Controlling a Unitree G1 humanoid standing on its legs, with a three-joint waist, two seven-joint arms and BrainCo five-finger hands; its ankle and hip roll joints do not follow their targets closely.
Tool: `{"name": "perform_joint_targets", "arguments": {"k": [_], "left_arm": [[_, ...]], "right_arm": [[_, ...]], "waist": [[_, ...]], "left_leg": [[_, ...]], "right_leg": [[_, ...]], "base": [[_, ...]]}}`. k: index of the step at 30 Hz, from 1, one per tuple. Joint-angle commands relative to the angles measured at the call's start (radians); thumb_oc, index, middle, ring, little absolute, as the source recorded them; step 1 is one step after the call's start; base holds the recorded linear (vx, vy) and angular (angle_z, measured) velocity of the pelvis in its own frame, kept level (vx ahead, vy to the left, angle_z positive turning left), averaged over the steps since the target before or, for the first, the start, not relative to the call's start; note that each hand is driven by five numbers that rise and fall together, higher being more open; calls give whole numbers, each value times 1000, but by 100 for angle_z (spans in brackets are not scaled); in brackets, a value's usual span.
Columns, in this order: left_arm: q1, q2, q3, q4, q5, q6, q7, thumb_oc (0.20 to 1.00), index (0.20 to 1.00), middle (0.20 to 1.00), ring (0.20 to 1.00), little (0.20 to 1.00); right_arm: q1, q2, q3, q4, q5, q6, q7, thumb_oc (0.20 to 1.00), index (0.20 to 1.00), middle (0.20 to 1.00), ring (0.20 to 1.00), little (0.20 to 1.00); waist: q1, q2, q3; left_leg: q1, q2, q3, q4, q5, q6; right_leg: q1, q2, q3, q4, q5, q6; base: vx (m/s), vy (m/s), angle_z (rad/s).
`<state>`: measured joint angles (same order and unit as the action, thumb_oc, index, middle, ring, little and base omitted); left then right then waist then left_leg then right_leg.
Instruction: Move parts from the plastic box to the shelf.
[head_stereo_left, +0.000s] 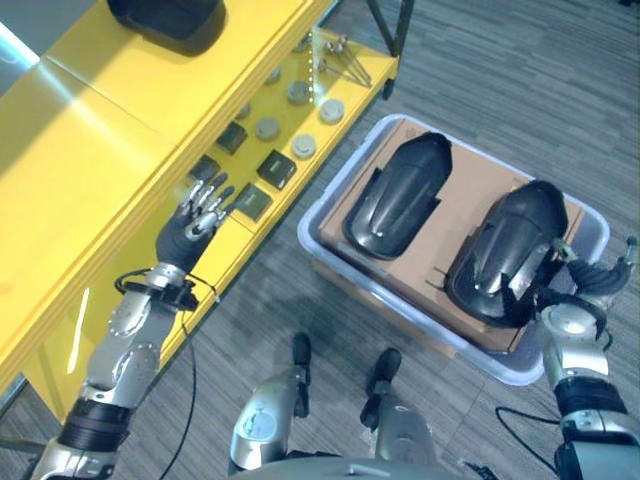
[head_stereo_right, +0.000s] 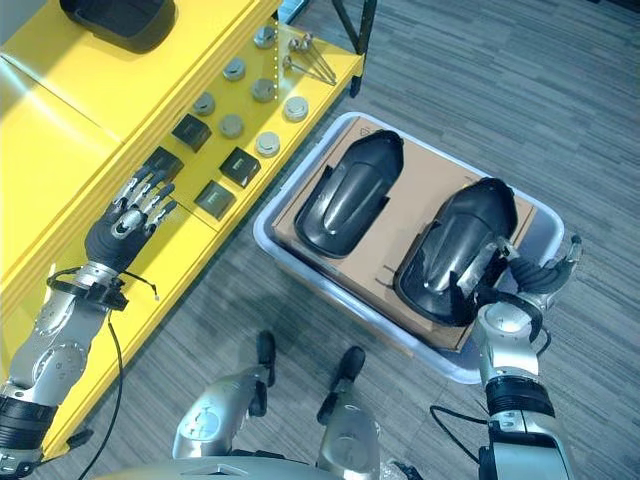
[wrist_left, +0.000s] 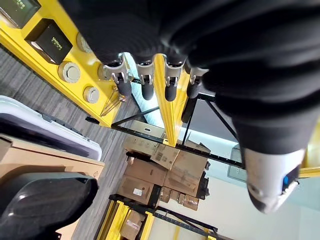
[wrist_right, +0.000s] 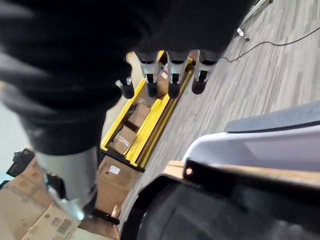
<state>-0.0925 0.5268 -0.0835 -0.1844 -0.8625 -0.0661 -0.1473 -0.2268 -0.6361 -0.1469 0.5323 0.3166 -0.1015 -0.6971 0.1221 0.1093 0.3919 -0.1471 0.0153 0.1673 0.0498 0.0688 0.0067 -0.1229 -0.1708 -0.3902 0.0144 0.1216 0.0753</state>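
Two black moulded shell parts lie on a cardboard sheet (head_stereo_left: 458, 222) inside the translucent plastic box (head_stereo_left: 306, 238): one on the left (head_stereo_left: 395, 195), one on the right (head_stereo_left: 505, 255). My right hand (head_stereo_left: 588, 276) hovers at the box's right rim, just beside the right part's edge, fingers relaxed and holding nothing; the right wrist view shows that part (wrist_right: 200, 210) below the fingers (wrist_right: 172, 82). My left hand (head_stereo_left: 195, 225) is open, fingers straight, above the lower level of the yellow shelf (head_stereo_left: 90, 150). Another black part (head_stereo_left: 170, 20) rests on the shelf's top.
The shelf's lower level carries small dark blocks (head_stereo_left: 275, 168), grey round discs (head_stereo_left: 303, 146) and metal bolts (head_stereo_left: 345, 62). Grey carpet floor surrounds the box. Stacked cardboard boxes (wrist_left: 155, 170) and more yellow racking stand farther off.
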Motion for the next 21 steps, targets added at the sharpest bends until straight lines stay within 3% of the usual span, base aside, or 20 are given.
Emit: {"name": "perform_joint_targets", "arguments": {"k": [1,21], "left_arm": [[10,-23,-12,-43,-7,-74,-28,1000,1000,1000,1000,1000],[-16,-43,-36,-9,13,-123,4,1000,1000,1000,1000,1000]], "right_arm": [[-5,-41,37,-12,6,-27,17,1000,1000,1000,1000,1000],[-67,-18,119,91,22,-27,63,1000,1000,1000,1000,1000]], "waist": [[6,-12,-40],[5,16,22]], "left_leg": [[-73,53,-27,94,-72,-57],[-138,49,-25,149,-76,-58]], "right_leg": [[8,-80,37,32,-57,96],[-65,-102,58,73,-55,88]], "base": [[22,16,-4],[-11,12,-2]]}}
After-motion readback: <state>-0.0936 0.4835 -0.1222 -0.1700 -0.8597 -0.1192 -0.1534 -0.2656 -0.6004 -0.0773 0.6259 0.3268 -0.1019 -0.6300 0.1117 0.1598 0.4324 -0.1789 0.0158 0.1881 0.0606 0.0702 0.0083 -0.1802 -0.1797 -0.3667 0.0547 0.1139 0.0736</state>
